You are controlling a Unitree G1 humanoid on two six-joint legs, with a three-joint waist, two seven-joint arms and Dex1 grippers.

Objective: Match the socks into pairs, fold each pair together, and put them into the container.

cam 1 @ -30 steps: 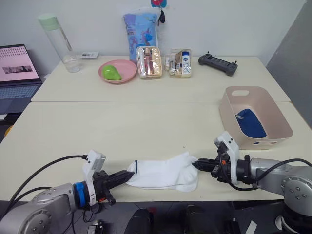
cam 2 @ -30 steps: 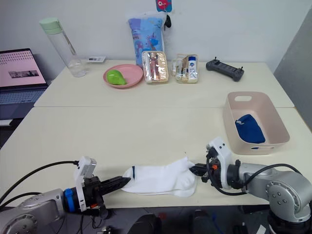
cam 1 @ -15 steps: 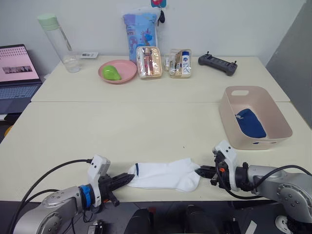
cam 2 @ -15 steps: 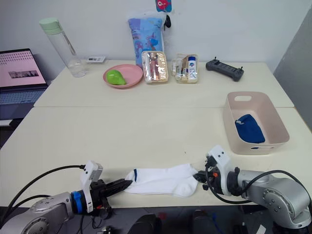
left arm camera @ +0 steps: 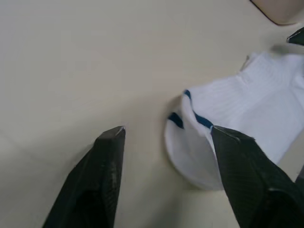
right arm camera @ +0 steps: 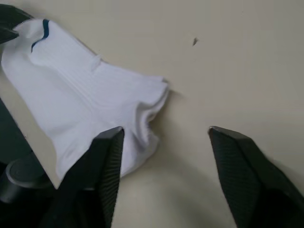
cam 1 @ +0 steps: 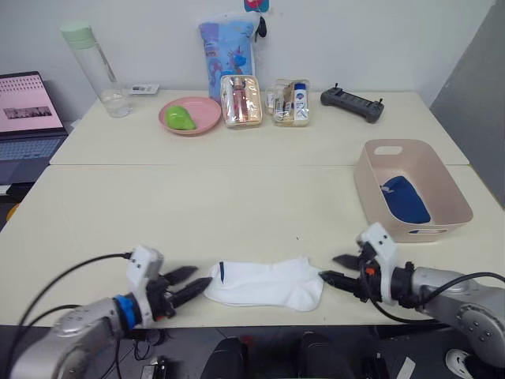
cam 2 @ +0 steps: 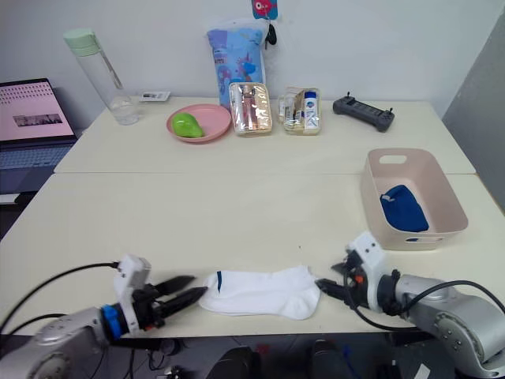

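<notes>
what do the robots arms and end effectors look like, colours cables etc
Both arms are silver-grey metal with rounded joints. Each wrist carries a small white boxy housing and a black cable looping back along the arm. The left end effector has a blue ring behind its two black tapered fingers; the right end effector shows red-orange detail beside the housing. The fingers' inner faces look finely textured.

Cream table (cam 1: pixel 237 213) before me is carrying white socks (cam 1: pixel 264 283) at near edge, container (cam 1: pixel 413 188) at my right (blue sock inside), pink bowl (cam 1: pixel 191 116), bottle (cam 1: pixel 95 69), pouches (cam 1: pixel 241 100) sitting far back.
</notes>
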